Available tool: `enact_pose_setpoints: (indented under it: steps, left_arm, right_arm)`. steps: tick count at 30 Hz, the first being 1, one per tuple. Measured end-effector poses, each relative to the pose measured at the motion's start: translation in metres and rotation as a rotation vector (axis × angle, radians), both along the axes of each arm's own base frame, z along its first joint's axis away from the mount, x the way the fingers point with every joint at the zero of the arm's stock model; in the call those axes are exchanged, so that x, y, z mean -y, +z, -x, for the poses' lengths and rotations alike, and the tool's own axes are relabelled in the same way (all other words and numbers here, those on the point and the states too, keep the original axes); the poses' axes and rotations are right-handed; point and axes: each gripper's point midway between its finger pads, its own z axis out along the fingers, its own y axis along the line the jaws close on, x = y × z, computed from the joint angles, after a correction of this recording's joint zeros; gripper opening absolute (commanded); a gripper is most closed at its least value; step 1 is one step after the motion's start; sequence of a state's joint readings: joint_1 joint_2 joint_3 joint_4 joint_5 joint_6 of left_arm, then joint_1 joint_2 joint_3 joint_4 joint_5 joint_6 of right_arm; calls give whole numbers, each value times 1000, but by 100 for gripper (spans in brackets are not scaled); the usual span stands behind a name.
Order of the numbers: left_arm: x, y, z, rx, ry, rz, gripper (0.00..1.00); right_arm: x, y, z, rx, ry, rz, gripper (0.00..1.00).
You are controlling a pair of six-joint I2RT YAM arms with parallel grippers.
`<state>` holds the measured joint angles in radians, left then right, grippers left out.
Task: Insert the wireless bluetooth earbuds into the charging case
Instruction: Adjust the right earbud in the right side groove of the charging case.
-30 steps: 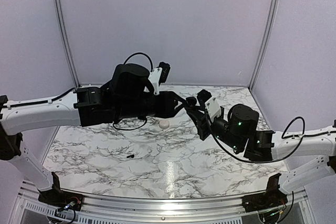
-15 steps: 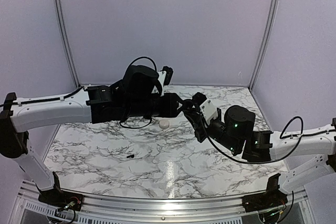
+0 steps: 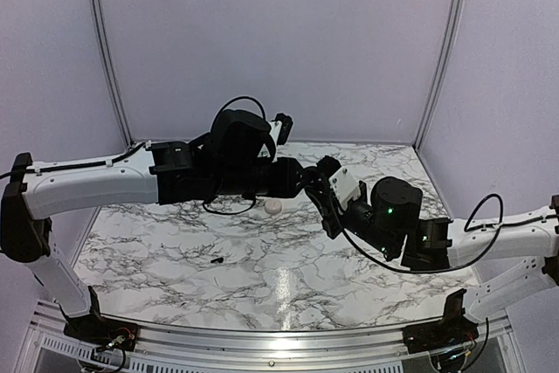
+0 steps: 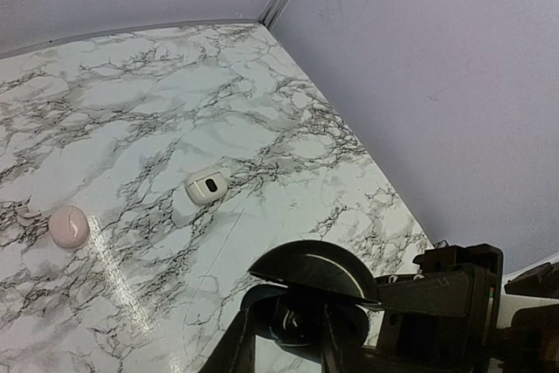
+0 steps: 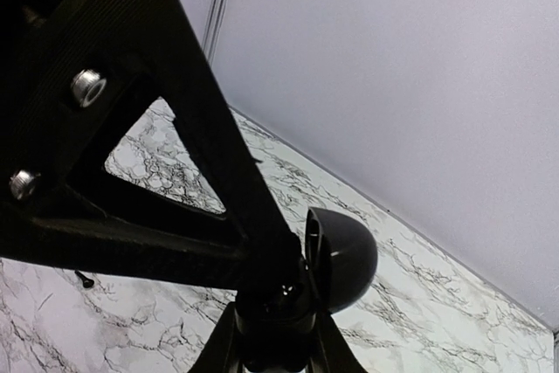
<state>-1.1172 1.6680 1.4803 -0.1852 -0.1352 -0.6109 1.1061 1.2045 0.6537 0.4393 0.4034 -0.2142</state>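
Scene: two black-and-white robot arms meet tip to tip above a glossy white table [image 3: 157, 242], marble-patterned with grey veins. Plain matte lilac panels wall it in.
Right gripper: the right gripper [image 5: 272, 325] is clamped on the base of the charging case, a black round puck [image 5: 342, 255]. The puck is a smooth, faintly shiny shell, and its domed, hinged lid is tipped up open.
Left gripper: the left gripper [image 4: 291, 325] has woven, carbon-textured fingers with silver bolt heads and faces the right gripper. Its fingers are drawn narrow, with their tips at the puck's open mouth. It cannot be told whether they pinch anything.
Pink piece: the pink piece [image 4: 68, 226] is a small cream-pink rounded pebble, smooth, with its lid shut. It lies on the table near the left gripper, on the side toward the arm bases, and neither gripper touches it.
Earbud: one earbud [image 3: 216, 261], a tiny dark stub, lies on the table well apart from both grippers. From the left gripper it is toward the arm bases and to the left.
White piece: a brighter white squarish piece [image 4: 207, 186] has rounded corners and a dark oval spot. In the left wrist view it lies on the table between the pink piece and the left gripper, touching neither.
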Motion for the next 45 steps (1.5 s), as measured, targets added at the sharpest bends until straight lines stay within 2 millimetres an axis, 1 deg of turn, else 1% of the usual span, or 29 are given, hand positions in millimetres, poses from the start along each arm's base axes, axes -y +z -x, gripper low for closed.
enact_pose_setpoints:
  steps: [4,9,13,17,25,33,39,45]
  left_arm:
    - [1,0,1,11,-13,-8,22]
    - [3,0,4,27,-51,-20,19]
    - [5,0,8,38,-86,-26,17]
    - [4,4,12,51,-113,-20,15]
    - [3,16,24,120,-198,6,14]
    - [6,25,35,178,-294,13,15]
    - [7,32,48,208,-378,23,17]
    - [5,44,69,254,-485,52,19]
  right_arm:
    - [-1,0,2,-4,13,-4,0]
    - [-5,-1,10,-16,68,-15,0]
    - [-5,0,13,-27,84,-31,0]
    - [-6,1,15,-36,109,-45,0]
    - [-8,9,26,-63,225,-114,0]
    - [-9,16,37,-106,368,-202,0]
    - [-11,23,51,-139,480,-259,0]
    - [-14,34,70,-152,615,-309,0]
